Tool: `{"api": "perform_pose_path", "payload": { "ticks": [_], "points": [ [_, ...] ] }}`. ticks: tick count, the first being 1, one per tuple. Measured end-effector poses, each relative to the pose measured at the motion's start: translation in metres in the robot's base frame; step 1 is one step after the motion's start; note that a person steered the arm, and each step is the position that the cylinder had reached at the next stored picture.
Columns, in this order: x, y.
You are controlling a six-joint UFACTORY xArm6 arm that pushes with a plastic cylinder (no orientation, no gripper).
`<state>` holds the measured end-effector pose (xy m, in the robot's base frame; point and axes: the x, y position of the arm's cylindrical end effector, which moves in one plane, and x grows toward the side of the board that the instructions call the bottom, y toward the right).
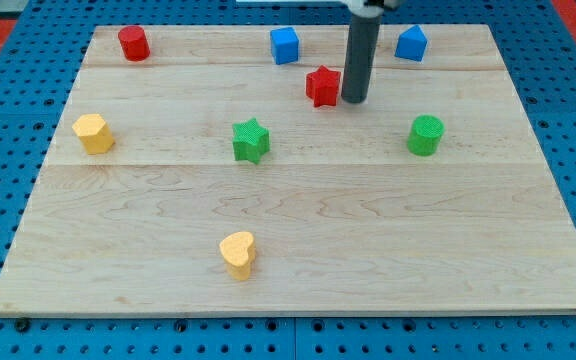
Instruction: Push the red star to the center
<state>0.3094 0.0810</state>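
Observation:
The red star (pixel 322 86) lies on the wooden board (pixel 298 250) near the view's top, a little right of the middle. My tip (pixel 354 101) stands just to the star's right, close against it or touching it. The dark rod rises from there to the view's top edge.
A green star (pixel 251 140) lies below and left of the red star. A green cylinder (pixel 426 135) is at the right. A blue cube (pixel 284 45) and a blue block (pixel 411 43) sit at the top. A red cylinder (pixel 133 43), a yellow hexagon (pixel 93 133) and a yellow heart (pixel 238 253) lie elsewhere.

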Motion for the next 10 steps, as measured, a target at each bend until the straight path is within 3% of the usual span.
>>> {"api": "perform_pose_path", "payload": {
  "ticks": [2,3,4,6,8,10],
  "points": [
    [-0.012,-0.066],
    [0.016,-0.101],
    [0.05,-0.07],
    [0.018,-0.089],
    [0.083,-0.131],
    [0.1,-0.056]
  ]
}}
